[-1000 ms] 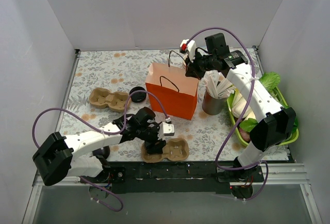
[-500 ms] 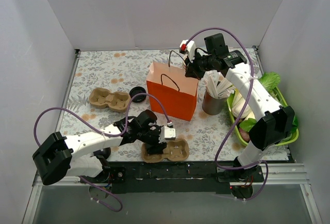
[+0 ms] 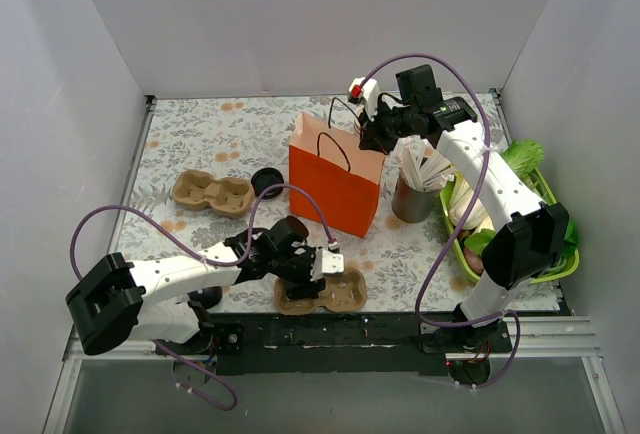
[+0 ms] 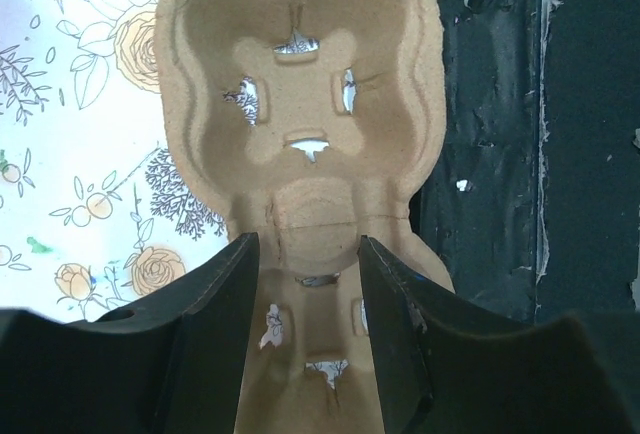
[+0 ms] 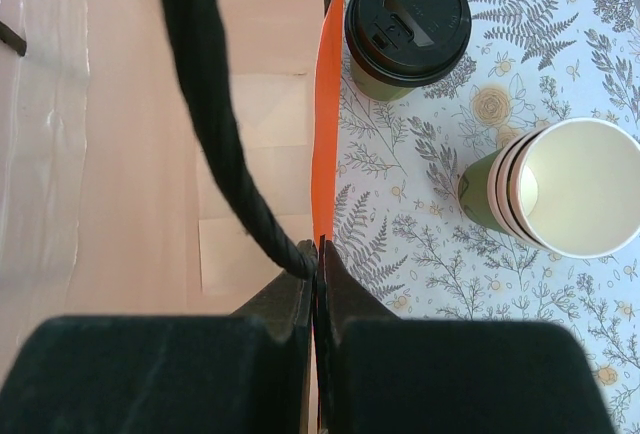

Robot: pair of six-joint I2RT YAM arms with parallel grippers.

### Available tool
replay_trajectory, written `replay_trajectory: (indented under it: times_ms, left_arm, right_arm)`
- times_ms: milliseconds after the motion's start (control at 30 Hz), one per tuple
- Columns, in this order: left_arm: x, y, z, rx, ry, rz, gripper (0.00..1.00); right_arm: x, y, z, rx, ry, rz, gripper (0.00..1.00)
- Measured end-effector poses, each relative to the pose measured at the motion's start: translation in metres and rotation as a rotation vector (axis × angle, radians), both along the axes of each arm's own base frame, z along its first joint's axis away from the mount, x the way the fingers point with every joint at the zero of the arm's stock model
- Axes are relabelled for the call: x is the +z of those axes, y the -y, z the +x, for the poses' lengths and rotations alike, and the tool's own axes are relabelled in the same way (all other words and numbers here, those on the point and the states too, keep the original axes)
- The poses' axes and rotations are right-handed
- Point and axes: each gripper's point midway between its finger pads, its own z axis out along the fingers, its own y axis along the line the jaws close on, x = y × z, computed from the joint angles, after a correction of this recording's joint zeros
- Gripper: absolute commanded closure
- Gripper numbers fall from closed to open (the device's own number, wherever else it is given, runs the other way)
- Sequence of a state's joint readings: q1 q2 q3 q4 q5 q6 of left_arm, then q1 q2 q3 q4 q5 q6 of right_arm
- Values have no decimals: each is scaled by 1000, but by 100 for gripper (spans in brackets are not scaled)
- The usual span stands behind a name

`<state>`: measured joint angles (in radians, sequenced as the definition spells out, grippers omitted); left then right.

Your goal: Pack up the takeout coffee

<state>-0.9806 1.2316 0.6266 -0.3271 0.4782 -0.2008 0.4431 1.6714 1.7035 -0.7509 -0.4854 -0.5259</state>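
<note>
The takeout coffee, a green cup with a black lid, stands on the table just outside the orange bag; it is hidden in the top view. My right gripper is shut on the bag's rim by the black cord handle, holding the orange bag open from its right top corner. My left gripper hangs low over a cardboard cup carrier at the near edge, its jaws partly apart astride the near well. Whether its fingers touch the carrier I cannot tell.
A stack of lidless cups stands beside the coffee. A second carrier and a black lid lie left of the bag. To its right stand a metal cup of stirrers and a green basket of vegetables.
My left gripper has settled lower over the near carrier and its jaws have narrowed. The bag's top has shifted slightly right in the right gripper's hold.
</note>
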Motion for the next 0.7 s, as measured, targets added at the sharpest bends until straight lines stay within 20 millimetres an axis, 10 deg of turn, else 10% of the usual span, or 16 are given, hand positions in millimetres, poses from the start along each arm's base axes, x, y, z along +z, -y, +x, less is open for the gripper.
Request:
replay_trajectory:
  times_ms: [700]
  left_arm:
    - [-10,1,-2,-5,33,24,81]
  right_arm:
    - [0,-1,-1,5,-3,5,99]
